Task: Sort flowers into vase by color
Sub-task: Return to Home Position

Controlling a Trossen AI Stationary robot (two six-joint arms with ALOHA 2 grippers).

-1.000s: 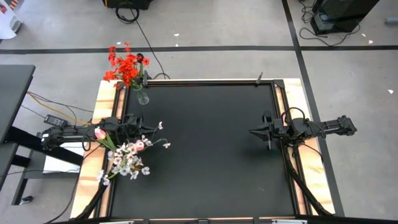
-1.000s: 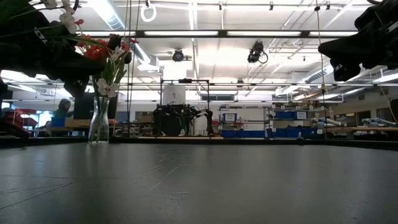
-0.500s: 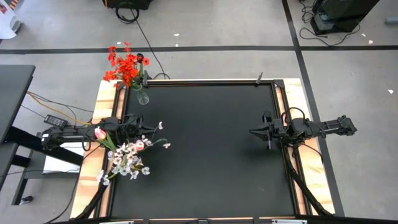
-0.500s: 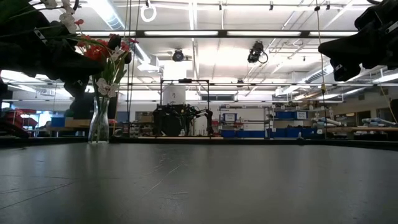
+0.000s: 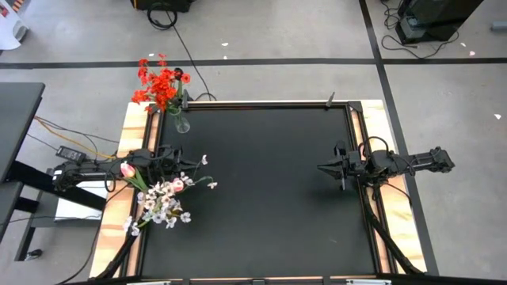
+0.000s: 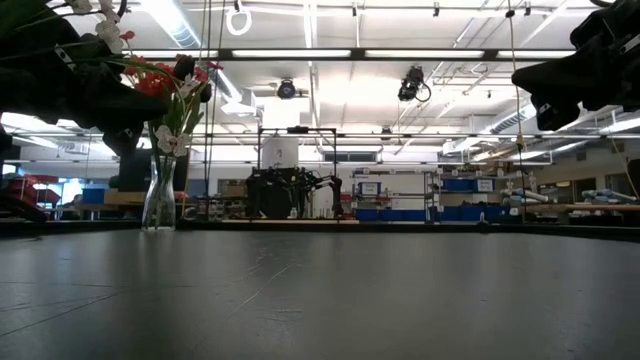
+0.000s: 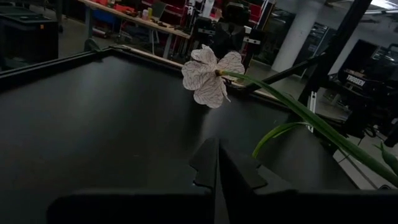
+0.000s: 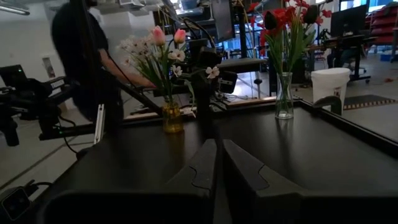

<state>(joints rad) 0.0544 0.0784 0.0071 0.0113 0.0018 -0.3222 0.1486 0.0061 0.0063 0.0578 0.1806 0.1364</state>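
Red flowers [image 5: 161, 83] stand in a clear glass vase [image 5: 181, 123] at the table's far left corner; the low view shows this vase too [image 6: 160, 195]. White and pink flowers [image 5: 162, 202] stand in an amber vase [image 8: 172, 118] at the left edge, beside my left gripper [image 5: 188, 167]. That gripper is shut and level, and one white blossom [image 7: 210, 74] hangs on its green stem in front of it, apart from the fingers. My right gripper [image 5: 320, 167] is shut and level at the right edge, holding nothing.
The black tabletop [image 5: 261, 198] lies bare between the two arms. A raised frame [image 5: 261, 103] runs along the table's edges. Beyond the left side, a person [image 8: 81, 56] shows in the right wrist view, behind the left arm.
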